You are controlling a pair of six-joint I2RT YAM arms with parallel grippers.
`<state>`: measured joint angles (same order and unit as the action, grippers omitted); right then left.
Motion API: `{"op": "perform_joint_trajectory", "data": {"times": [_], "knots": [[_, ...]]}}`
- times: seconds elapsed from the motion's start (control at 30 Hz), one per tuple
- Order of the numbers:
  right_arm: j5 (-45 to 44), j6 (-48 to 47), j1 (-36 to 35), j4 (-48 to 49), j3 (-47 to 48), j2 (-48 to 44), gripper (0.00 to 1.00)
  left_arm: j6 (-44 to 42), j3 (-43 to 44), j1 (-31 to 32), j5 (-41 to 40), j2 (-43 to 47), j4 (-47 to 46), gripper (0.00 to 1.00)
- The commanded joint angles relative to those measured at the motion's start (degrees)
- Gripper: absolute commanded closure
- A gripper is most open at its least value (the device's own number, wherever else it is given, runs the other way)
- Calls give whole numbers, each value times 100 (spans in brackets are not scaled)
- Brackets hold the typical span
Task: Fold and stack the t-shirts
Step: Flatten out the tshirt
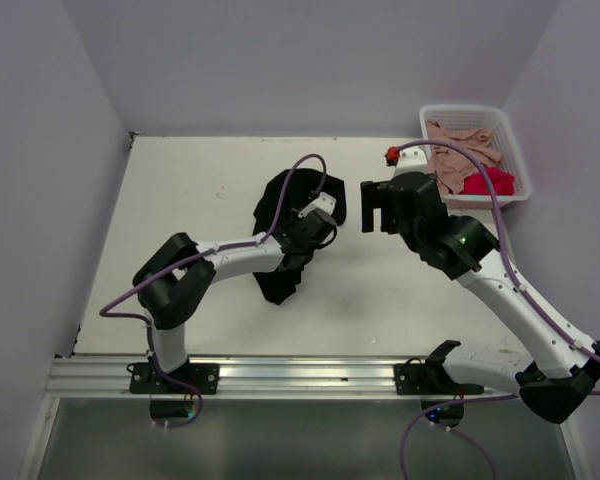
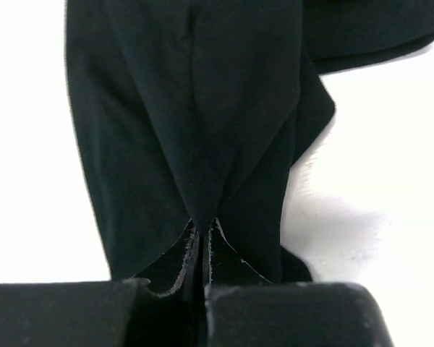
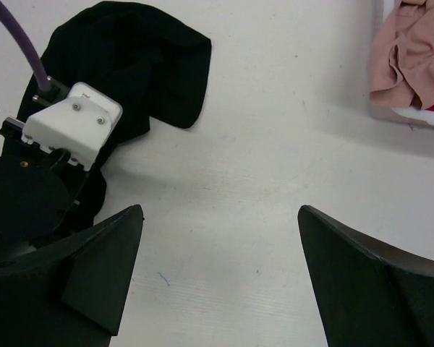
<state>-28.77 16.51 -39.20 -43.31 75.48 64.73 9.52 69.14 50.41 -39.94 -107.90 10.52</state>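
Note:
A large black t-shirt point(image 1: 280, 200) lies bunched near the middle of the white table point(image 1: 210, 180). My left gripper point(image 1: 312, 228) is shut on a fold of it. In the left wrist view the fingertips point(image 2: 202, 225) pinch the black cloth point(image 2: 202, 108), which stretches away from them. My right gripper point(image 1: 375, 208) is open and empty just right of the shirt, above bare table point(image 3: 224, 166). The right wrist view shows the shirt point(image 3: 130, 58) at upper left. A dusty pink t-shirt point(image 1: 460, 150) and a bright red t-shirt point(image 1: 492, 182) lie crumpled in the basket.
A white lattice basket point(image 1: 513, 160) stands at the table's back right corner, and its rim point(image 3: 412, 116) shows in the right wrist view with the pink cloth point(image 3: 412, 50). The left arm's white camera mount point(image 3: 72, 123) is close to my right gripper's left finger. Grey walls enclose the table.

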Motion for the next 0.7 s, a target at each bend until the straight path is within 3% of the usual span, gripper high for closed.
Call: {"op": "perform_joint_trajectory", "data": {"times": [0.0,0.23,0.43,0.67], "knots": [[3,63,-17,-11,-16,-171,8,190,-120,30,-382,690,-77,100],[4,27,-17,7,-121,-180,8,840,-533,30,-900,2192,371,100],[91,36,-17,156,-236,-22,8,1754,-823,-40,-1876,3344,1415,100],[328,45,-17,507,-429,443,7,3053,-1463,-839,-1728,3907,2375,100]]}}
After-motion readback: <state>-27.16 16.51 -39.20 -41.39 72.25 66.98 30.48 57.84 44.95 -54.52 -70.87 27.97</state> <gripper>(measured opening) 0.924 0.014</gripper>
